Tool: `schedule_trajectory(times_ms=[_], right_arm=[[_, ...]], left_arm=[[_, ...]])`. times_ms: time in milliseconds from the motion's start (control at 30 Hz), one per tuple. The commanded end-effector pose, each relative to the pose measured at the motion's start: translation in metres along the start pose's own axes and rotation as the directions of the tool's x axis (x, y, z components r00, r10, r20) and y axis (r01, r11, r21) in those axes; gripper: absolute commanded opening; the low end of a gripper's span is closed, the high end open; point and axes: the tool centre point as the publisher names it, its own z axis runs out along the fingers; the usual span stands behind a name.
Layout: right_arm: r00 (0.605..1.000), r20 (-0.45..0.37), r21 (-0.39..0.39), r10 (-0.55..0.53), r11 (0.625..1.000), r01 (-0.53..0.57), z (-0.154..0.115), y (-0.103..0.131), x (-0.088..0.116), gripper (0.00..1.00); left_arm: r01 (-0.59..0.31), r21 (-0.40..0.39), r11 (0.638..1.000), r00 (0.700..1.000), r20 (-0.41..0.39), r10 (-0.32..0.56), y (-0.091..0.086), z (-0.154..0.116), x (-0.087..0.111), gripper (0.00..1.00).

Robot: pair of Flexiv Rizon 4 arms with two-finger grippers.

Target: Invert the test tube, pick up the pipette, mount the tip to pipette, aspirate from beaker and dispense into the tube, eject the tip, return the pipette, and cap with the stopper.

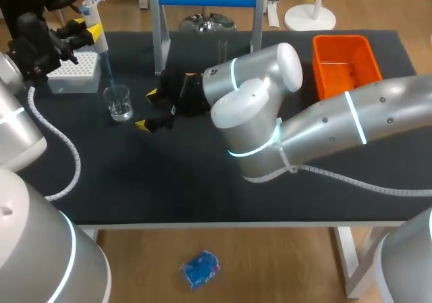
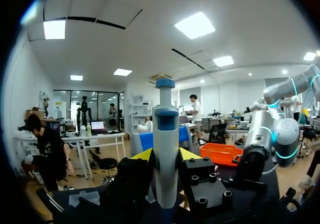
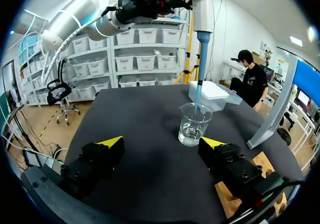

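Left gripper (image 2: 166, 156) has its 2 fingers clamped on the pipette (image 1: 101, 50), held upright with its blue tip (image 3: 199, 79) pointing straight down into the beaker (image 1: 119, 104), so your draw looks purely vertical, while the right gripper (image 3: 161, 142) sits spread and empty-handed, facing that beaker.

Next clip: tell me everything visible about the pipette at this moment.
The pipette stands upright, clamped between the yellow-tipped fingers of the left gripper. It has a white, plastic-looking barrel, a blue plunger knob on top with a blue collar beneath, and a slim blue tip tapering downward. The tip dips through the mouth of the clear glass beaker, which holds a little liquid; whether it reaches the liquid cannot be told.
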Motion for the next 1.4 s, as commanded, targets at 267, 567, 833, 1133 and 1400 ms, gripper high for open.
schedule_trajectory(times_ms=[267,567,833,1133,1400], right_arm=[[1.000,0.002,-0.005,0.000,1.000,0.000,0.001,-0.001,0.000,1.00],[1.000,0.002,-0.005,0.000,1.000,0.000,0.001,-0.001,0.000,1.00],[1.000,0.002,-0.005,0.000,1.000,0.000,0.001,-0.001,0.000,1.00],[1.000,0.002,-0.005,0.000,1.000,0.000,0.001,-0.001,0.000,1.00],[1.000,0.002,-0.005,0.000,1.000,0.000,0.001,-0.001,0.000,1.00]], left_arm=[[0.028,-0.007,1.000,1.000,-0.011,-0.028,0.024,0.003,-0.008,0.00],[0.051,-0.009,0.999,0.999,-0.013,-0.051,0.035,0.004,-0.012,0.00],[0.078,-0.016,0.997,0.997,-0.009,-0.079,0.046,0.003,-0.010,0.00],[0.089,-0.028,0.996,0.996,-0.009,-0.090,0.054,0.004,-0.008,0.00],[0.097,-0.030,0.995,0.995,-0.008,-0.097,0.057,0.004,-0.008,0.00]])
